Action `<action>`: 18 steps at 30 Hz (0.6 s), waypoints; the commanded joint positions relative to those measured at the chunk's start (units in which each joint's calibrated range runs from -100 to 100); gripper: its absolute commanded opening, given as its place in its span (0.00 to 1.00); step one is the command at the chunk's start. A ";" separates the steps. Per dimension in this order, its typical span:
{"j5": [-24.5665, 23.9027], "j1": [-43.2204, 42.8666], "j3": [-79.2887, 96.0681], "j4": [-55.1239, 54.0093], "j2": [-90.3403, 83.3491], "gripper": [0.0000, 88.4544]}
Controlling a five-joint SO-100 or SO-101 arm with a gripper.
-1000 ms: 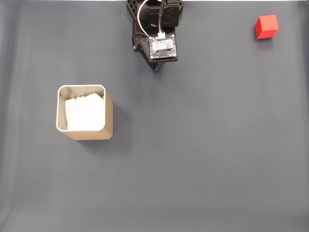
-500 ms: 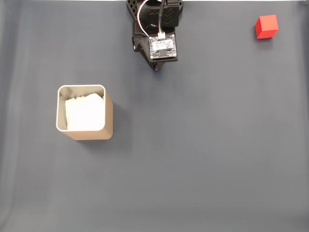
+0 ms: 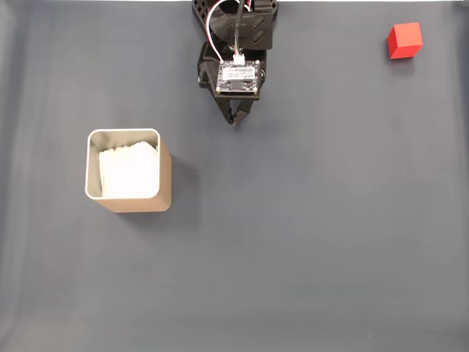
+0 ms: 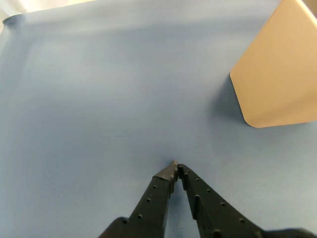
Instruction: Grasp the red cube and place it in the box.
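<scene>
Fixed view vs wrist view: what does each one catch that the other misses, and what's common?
Fixed view alone: the red cube at the top right of the grey mat, far from the arm, plus the box's open top with its white lining. Wrist view alone: a close look at the gripper, fingertips together with nothing between them, and the box's tan outer wall at upper right. Shared: the gripper, the box and the mat.

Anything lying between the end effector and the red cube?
No. In the fixed view, just bare grey mat separates the end effector from the cube.
</scene>
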 commanded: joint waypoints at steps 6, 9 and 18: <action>-1.37 -4.51 -22.25 -0.15 17.88 0.00; -1.07 -5.72 -28.45 1.33 22.90 0.00; 1.32 -10.19 -44.13 10.93 35.19 0.00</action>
